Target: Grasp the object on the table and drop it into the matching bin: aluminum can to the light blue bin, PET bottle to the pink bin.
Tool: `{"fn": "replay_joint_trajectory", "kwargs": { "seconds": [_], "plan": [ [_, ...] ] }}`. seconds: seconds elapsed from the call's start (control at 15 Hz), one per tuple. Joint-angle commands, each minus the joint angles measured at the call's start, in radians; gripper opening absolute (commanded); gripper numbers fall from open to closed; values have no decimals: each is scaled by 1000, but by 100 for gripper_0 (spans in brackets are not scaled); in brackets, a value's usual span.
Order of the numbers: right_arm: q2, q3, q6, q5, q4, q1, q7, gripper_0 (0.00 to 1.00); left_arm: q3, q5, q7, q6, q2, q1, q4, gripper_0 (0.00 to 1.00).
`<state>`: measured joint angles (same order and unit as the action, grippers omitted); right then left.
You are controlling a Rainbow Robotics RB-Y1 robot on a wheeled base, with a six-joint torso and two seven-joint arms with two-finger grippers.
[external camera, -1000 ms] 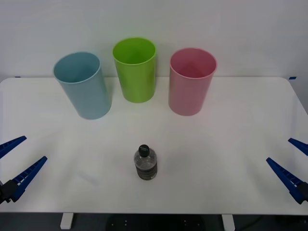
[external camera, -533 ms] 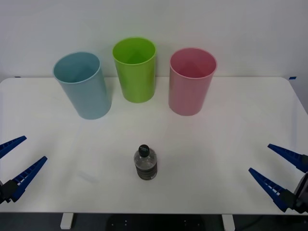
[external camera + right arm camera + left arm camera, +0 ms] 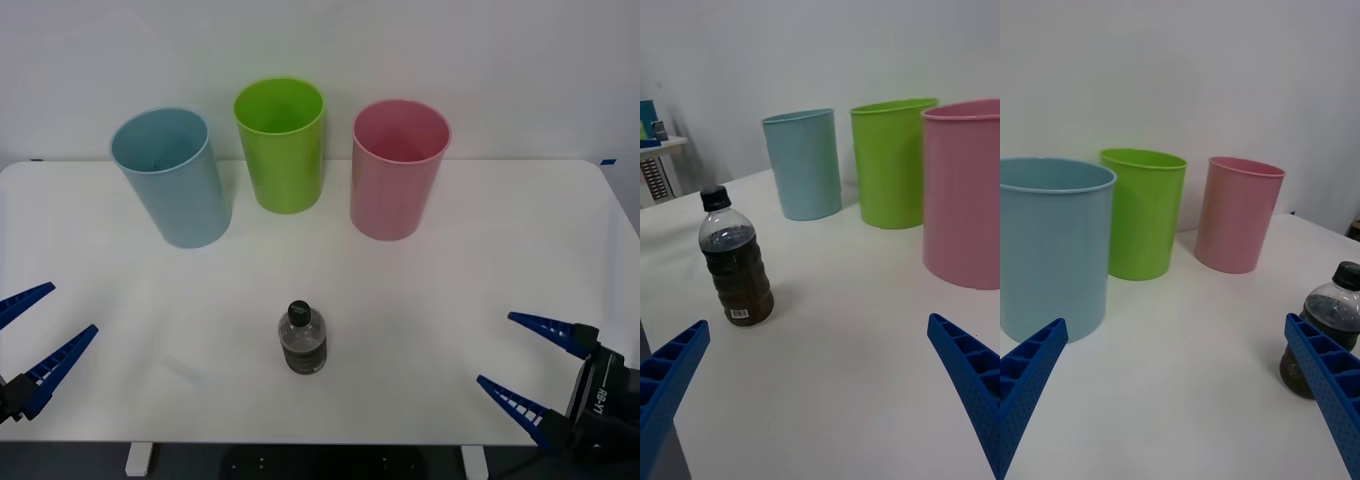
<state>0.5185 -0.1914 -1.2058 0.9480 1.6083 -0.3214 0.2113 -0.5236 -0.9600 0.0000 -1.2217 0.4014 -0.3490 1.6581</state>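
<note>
The PET bottle [image 3: 302, 340] stands upright on the white tabletop [image 3: 450, 270], low in the frame and a little left of centre in the front view, well apart from the three bins lined up across the upper part of the frame. The light blue bin [image 3: 173, 177] is at upper left, a lime green bin [image 3: 281, 143] is upper centre, and the pink bin [image 3: 397, 168], where this bottle belongs, is upper right of centre.

The right gripper [image 3: 525, 365] sits at the lower right of the frame, just over the tabletop's near edge, its blue ribbed jaws spread wide and holding nothing. Its wrist view has the bottle [image 3: 736, 268] ahead and off toward one finger, not yet between the jaws. The left gripper [image 3: 38, 333] waits at the lower left edge, jaws equally wide apart and empty.

The bottle looks small and light, with thin clear walls, dark liquid filling the lower body and a black screw cap. It will likely be smooth and a bit slippery, and the plastic may give under a hard squeeze; being short and narrow-based, it could tip if nudged from one side. The best hold is probably across the filled, ridged lower body, where the liquid stiffens the wall, with both jaws closing level and square to it, not on the tapered shoulder or cap
</note>
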Motion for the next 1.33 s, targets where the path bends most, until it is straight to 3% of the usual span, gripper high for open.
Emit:
{"fn": "replay_joint_trajectory", "kwargs": {
  "seconds": [0.07,0.6,0.93,1.33],
  "plan": [
    [25,61,-5,2,-54,45,17,100,0,0,0,0,0,0,0,100],
    [43,271,23,0,-200,239,63,100,0,0,0,0,0,0,0,100],
    [41,336,83,0,-203,277,178,100,0,0,0,0,0,0,0,100],
    [40,458,180,0,-203,335,186,100,0,0,0,0,0,0,0,100]
  ]
}}
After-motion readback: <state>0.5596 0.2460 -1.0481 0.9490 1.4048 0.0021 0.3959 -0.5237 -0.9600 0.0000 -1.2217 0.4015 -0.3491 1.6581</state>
